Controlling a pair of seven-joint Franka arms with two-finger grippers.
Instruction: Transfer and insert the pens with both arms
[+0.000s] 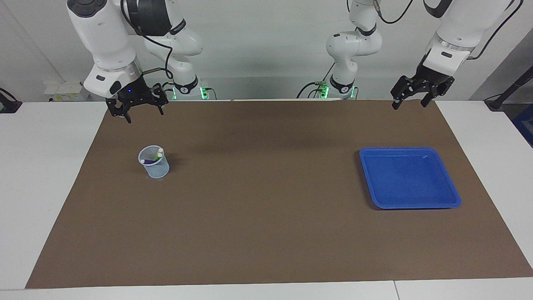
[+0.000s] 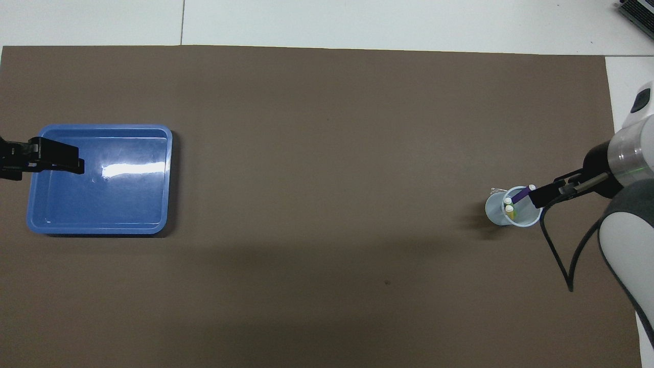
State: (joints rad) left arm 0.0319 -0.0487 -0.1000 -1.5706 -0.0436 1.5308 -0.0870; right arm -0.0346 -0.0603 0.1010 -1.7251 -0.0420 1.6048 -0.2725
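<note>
The pens stand together in a pale blue cup [image 1: 155,168] toward the right arm's end of the brown mat: a purple pen [image 2: 521,194], a yellow pen [image 2: 509,211] and a green pen [image 1: 157,157], whitish ends up. My right gripper [image 1: 143,114] hangs open and empty in the air high above the cup. In the overhead view one of its fingers [image 2: 542,196] overlaps the cup's rim. My left gripper [image 1: 409,105] hangs open and empty at the left arm's end, raised above the mat.
A blue tray [image 1: 416,205] with nothing in it lies flat toward the left arm's end of the mat [image 1: 266,208]; in the overhead view the left gripper's finger covers part of the blue tray's rim [image 2: 97,230]. White tabletop borders the mat.
</note>
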